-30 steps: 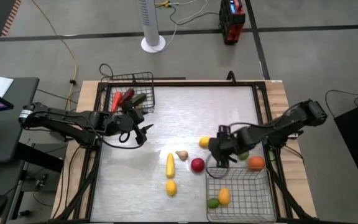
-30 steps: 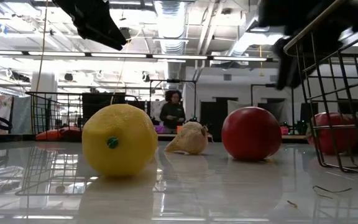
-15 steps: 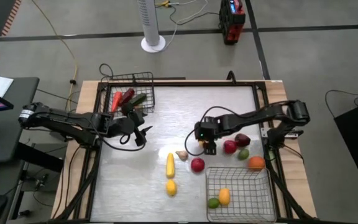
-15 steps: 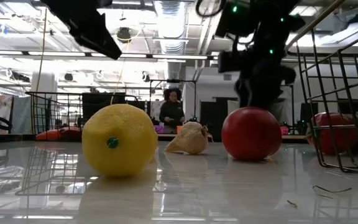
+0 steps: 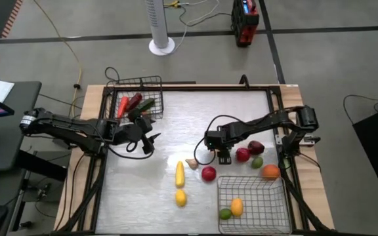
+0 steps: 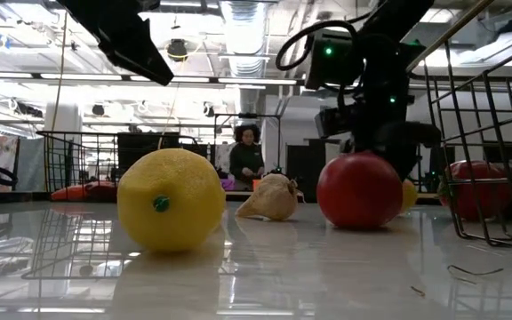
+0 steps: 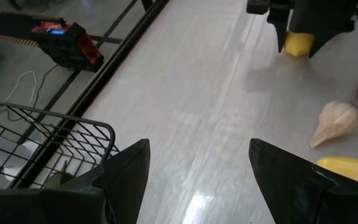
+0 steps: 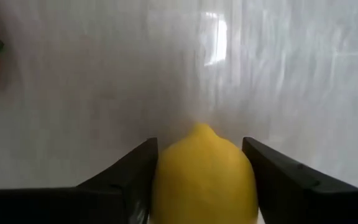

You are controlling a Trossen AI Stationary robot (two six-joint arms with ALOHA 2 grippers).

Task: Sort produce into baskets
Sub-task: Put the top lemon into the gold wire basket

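My right gripper [image 5: 218, 156] stands low over the table's middle, closing on a yellow lemon [image 8: 204, 174], which also shows in the left wrist view [image 7: 298, 43]. My left gripper [image 5: 151, 141] is open and empty above the table, just near of the left wire basket [image 5: 151, 84], which holds red and dark green pieces. The right wire basket [image 5: 268, 193] holds an orange-yellow and a green ball. A yellow corn [image 5: 180, 173], a garlic [image 5: 191, 162], a red apple [image 5: 208, 174] and a second lemon [image 5: 180, 197] lie on the table. My right gripper has the lemon between its two fingers, one on each side of it [image 8: 165, 171]. The fingers come from above, pointing down. The lemon's underside rests on the table.
A dark red ball [image 5: 256, 147], a red ball [image 5: 243, 155], a green ball [image 5: 257, 162] and an orange ball [image 5: 270, 172] lie to the right of my right gripper. The metal table frame [image 5: 275, 111] borders the top. A person stands in the room beyond [image 6: 248, 153].
My right gripper has gone from the right basket's far left corner toward the table's left and far side, then down over the lemon, its fingers now on either side of it. The left arm has kept still.
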